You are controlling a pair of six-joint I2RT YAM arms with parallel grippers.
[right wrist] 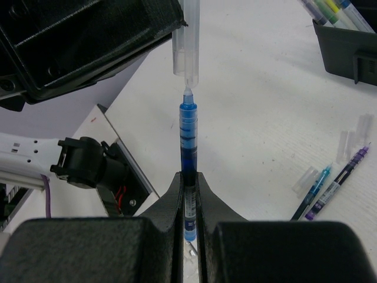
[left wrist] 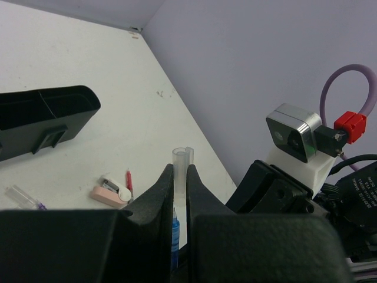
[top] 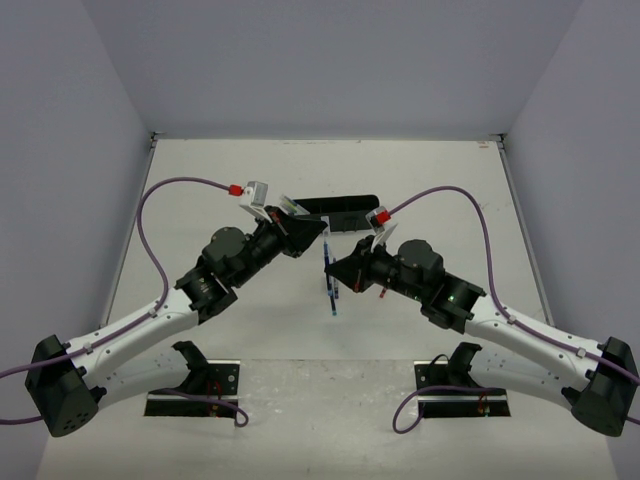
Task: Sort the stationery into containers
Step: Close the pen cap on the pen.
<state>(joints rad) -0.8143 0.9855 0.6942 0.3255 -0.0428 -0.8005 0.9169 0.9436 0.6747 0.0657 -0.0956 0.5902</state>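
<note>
Both end effectors meet mid-table, above the surface.

- Right end effector [right wrist: 188,177]: clenched on the blue pen [right wrist: 188,130], low on the barrel. The nib end sticks straight out past the fingers.
- Left end effector [left wrist: 180,172]: clenched on the clear cap [left wrist: 182,156]. Its open mouth faces away from that wrist, toward the pen.
- Key relation: the cap sits directly beyond the nib, on the far side and a touch left of the right end effector. Cap and barrel look to share one long axis. The nib is at the cap's mouth, but I cannot tell whether it has entered.
- My read: the next move is a straight push along that axis. Any sideways offset would likely jam the nib on the rim.
- Black tray [left wrist: 53,109]: at the far centre, just beyond the left end effector, so the left arm is nearer it. One compartment already holds pens.
- On the table [right wrist: 265,106], loose: a teal pen [right wrist: 312,191] and a purple pen [right wrist: 341,177] side by side with loose caps near them. The eraser [left wrist: 106,196] lies next to a red pen [left wrist: 128,180].
- Room: the ground around the joined pair is open, with the loose pens below and to the side.
</note>
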